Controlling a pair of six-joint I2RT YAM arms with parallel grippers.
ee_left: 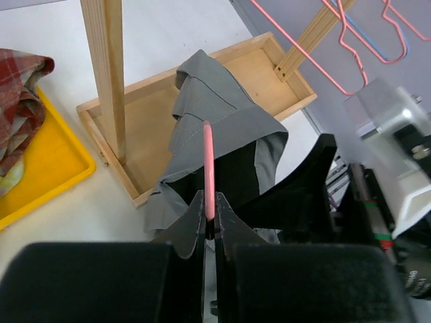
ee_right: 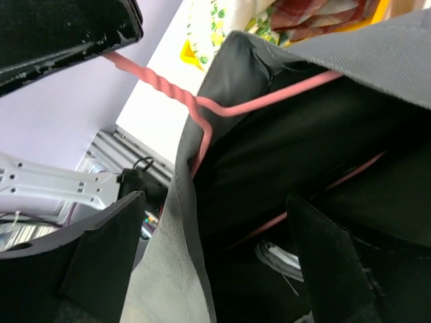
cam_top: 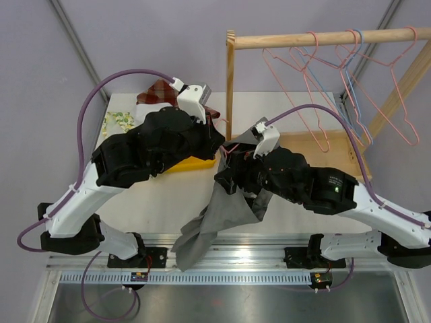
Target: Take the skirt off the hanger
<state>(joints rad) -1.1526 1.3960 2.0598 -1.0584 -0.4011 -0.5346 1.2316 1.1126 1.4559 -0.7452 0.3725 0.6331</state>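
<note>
The thin wire is my main worry. My left claw (ee_left: 209, 219) is pinched tight on the pink hanger (ee_left: 208, 161), near its top. That grip is narrow, so a hard tug on the cloth could twist the wire between my fingers or pull it out altogether.

The second risk is at my right claw (ee_right: 209, 262). It is spread wide and grips nothing, with the top of the grey skirt (ee_right: 168, 282) and a run of hanger wire both lying between its fingers. If I close here carelessly, I think I will catch wire along with cloth. Then I would be pulling the hanger against my own other claw instead of sliding the skirt off.

The third risk is the floor. From above, the skirt is on the hanger at the middle of the table, and its lower part trails over the near edge. Once freed, its weight could drag it down unless I have a firm hold.

My left arm reaches in from the left, across the yellow tray (ee_left: 40, 168), holding the hanger upright just in front of the wooden post (ee_left: 108, 67). My right arm bends in from the right, its wrist low at the skirt's top and close beside my left claw.
</note>
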